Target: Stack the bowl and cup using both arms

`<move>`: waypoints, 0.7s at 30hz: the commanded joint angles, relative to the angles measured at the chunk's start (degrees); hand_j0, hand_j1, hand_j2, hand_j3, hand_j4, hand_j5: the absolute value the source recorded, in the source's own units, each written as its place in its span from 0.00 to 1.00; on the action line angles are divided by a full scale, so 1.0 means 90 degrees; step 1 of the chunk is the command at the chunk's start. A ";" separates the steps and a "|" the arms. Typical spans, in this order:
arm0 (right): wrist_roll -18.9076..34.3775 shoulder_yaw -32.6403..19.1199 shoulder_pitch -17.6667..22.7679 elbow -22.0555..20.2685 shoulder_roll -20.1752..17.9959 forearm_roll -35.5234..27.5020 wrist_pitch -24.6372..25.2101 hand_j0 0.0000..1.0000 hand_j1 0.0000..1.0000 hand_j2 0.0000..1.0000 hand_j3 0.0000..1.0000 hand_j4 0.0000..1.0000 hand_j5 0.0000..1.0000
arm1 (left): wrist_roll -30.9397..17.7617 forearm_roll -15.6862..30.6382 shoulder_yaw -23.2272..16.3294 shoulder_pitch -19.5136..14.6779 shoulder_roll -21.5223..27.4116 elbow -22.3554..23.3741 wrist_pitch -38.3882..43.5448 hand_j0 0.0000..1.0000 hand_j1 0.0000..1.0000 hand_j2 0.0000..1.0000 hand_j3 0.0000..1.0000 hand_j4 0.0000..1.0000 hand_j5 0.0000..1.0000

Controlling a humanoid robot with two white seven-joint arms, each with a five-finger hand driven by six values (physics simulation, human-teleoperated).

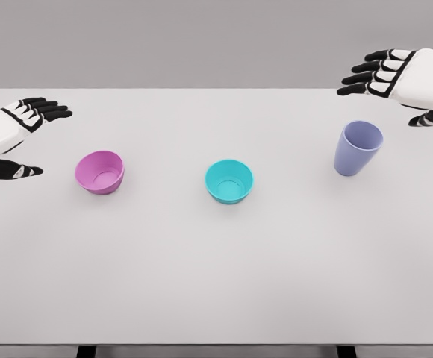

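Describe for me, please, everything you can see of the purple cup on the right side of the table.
The purple cup is a plain, handle-less tumbler in pale lavender, matte like plastic, widening from a narrower base to a round open rim. It stands upright on the white table, mouth up, and its visible inside looks empty. It sits at the right end of the row, apart from the teal bowl to its left. Nothing touches it but the table; the right hand hovers open above and behind it, clear of it.
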 commanded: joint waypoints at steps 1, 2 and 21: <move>-0.0002 0.0003 0.0000 -0.0007 0.0003 -0.0058 0.0018 1.00 1.00 1.00 1.00 1.00 1.00 | 0.0003 0.0035 0.0005 0.0000 -0.0001 0.0019 0.0003 1.00 1.00 1.00 1.00 1.00 1.00; -0.0002 0.0022 0.0000 -0.0016 0.0081 -0.0116 0.0018 1.00 1.00 1.00 1.00 1.00 1.00 | 0.0003 0.0035 0.0015 -0.0010 0.0009 0.0009 0.0003 1.00 1.00 1.00 1.00 1.00 1.00; -0.0002 0.0052 0.0009 0.0003 0.0120 -0.0390 0.0018 1.00 1.00 1.00 1.00 1.00 1.00 | -0.3310 0.0962 -0.1741 -0.2069 -0.0050 -0.1134 0.2463 1.00 1.00 1.00 1.00 1.00 1.00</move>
